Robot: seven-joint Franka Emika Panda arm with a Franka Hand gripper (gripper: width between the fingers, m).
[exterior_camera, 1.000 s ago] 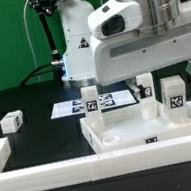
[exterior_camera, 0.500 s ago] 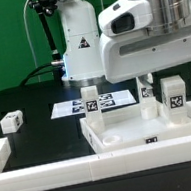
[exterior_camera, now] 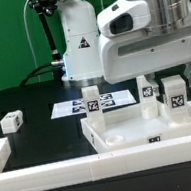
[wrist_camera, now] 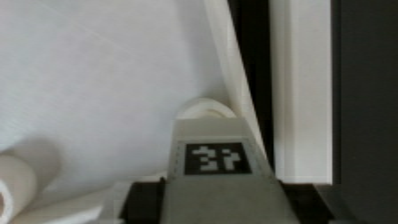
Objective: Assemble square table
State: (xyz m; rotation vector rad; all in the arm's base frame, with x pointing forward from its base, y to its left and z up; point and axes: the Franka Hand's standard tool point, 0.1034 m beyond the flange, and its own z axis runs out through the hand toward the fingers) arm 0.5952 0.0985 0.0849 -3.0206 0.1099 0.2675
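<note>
Wrist view: hand (wrist_camera: 214, 203) at tagged leg (wrist_camera: 215, 150) on tabletop (wrist_camera: 89, 80), clenched

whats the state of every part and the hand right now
tabletop: flat, hollow side up
leg on tabletop, exterior view's left: upright
front leg: upright on tabletop
back leg: upright on tabletop
loose leg: lying apart from tabletop
hand: low over front leg, gripping it

The white tray-like tabletop (exterior_camera: 123, 144) lies flat with its hollow side up, a tag (exterior_camera: 150, 138) on its near wall. Three white tagged legs stand upright on it: the left leg (exterior_camera: 91, 101) at a far corner, the middle leg (exterior_camera: 147, 91) and the right leg (exterior_camera: 173, 94). The fourth leg (exterior_camera: 11, 122) lies well apart, towards the exterior view's left.
</note>
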